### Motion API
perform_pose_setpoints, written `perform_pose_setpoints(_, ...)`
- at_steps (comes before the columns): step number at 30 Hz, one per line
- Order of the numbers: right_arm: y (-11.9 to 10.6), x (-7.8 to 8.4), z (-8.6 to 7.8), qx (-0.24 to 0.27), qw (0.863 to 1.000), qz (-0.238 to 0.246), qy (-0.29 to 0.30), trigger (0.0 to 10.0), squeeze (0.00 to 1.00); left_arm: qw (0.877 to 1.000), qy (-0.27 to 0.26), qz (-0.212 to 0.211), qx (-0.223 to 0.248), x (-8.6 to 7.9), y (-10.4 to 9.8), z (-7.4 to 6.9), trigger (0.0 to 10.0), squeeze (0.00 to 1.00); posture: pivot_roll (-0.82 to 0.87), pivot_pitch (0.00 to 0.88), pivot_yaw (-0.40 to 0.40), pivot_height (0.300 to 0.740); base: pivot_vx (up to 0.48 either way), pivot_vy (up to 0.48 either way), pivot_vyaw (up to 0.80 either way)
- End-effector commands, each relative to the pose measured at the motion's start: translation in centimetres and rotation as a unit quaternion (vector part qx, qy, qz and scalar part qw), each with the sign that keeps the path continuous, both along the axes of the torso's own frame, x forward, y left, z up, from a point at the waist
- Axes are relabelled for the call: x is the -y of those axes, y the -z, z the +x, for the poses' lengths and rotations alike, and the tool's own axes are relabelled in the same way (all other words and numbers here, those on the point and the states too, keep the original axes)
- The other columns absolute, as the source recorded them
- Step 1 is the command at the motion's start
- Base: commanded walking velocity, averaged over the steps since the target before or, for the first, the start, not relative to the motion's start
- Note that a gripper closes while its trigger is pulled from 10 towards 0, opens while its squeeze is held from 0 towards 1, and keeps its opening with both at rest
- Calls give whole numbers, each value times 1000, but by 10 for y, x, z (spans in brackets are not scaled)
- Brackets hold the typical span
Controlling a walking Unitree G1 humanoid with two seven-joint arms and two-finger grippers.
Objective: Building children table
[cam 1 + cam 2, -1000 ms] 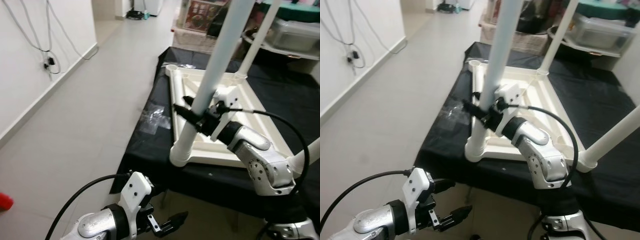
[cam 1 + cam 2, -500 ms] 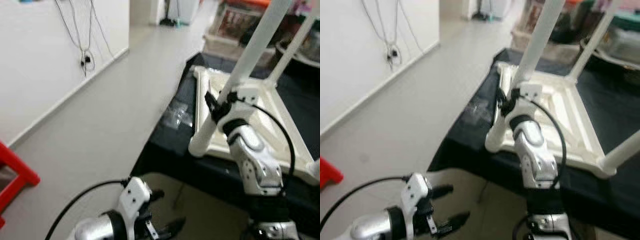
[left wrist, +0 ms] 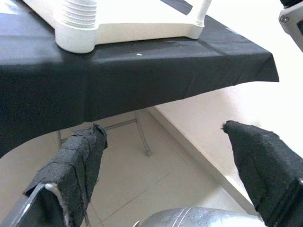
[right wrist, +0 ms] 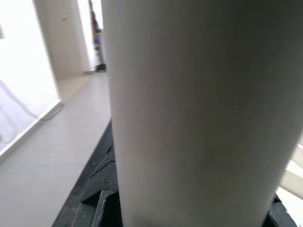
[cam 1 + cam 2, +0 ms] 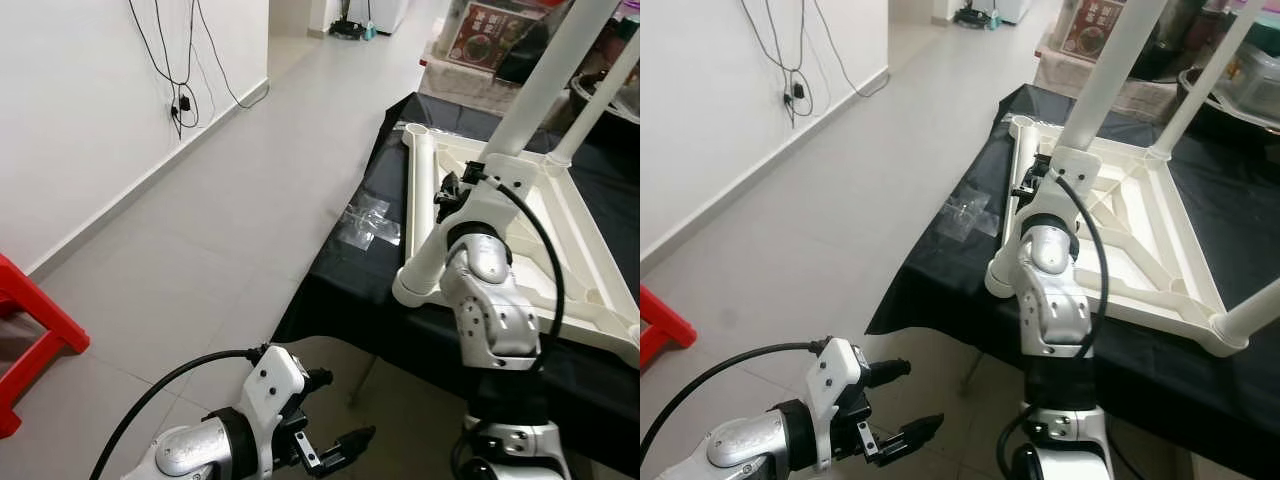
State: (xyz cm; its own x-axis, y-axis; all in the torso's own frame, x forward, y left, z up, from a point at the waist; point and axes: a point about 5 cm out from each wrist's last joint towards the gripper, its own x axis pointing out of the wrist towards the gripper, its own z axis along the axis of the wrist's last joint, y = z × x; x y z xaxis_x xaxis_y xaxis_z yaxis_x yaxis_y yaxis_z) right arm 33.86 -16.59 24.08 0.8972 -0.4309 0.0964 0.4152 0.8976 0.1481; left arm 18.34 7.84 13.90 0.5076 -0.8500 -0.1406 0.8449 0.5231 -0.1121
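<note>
With the view swung left, the right claw [image 5: 452, 190] stays clamped on the white leg [image 5: 545, 75], likely screwing it in; the left claw [image 5: 335, 450] hangs open, empty.

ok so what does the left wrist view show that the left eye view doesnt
Left wrist view: the ribbed thread at the base of the table leg, seen close from the side.
Left eye view: the red stool, wall cables, plastic bag, and the right gripper closed on that leg.
Both: the black cloth, the upturned tabletop and the open left gripper.
</note>
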Motion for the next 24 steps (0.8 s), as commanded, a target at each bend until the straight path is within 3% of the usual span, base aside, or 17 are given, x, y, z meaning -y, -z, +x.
perform_pose_setpoints(1,24,19,-3,-64,995,3,79,10000,0,1000,8,4,-2,1,3,-1,10000,0,115,104,-119,740,0,0,0)
perform_pose_setpoints(8,19,13,-6,-58,990,19,129,10000,0,1000,8,3,-1,1,3,0,10000,0,114,100,-121,740,0,0,0)
perform_pose_setpoints(10,13,-1,-5,-52,985,41,159,10000,0,1000,8,3,0,2,3,0,10000,0,117,99,-122,740,0,0,0)
perform_pose_setpoints(11,13,-1,-5,-52,985,41,159,10000,0,1000,8,3,0,2,3,0,10000,0,117,99,-122,740,0,0,0)
perform_pose_setpoints(14,2,-25,-4,-44,984,55,161,10000,0,1000,7,3,0,3,3,1,10000,0,118,94,-125,740,0,0,0)
perform_pose_setpoints(21,-31,-33,-9,42,990,30,131,10000,0,1000,4,0,-7,3,4,2,10000,0,117,92,-125,740,0,0,0)
perform_pose_setpoints(24,-74,-28,-21,156,983,-12,94,10000,0,1000,4,1,-13,4,5,4,10000,0,113,87,-124,740,0,0,0)
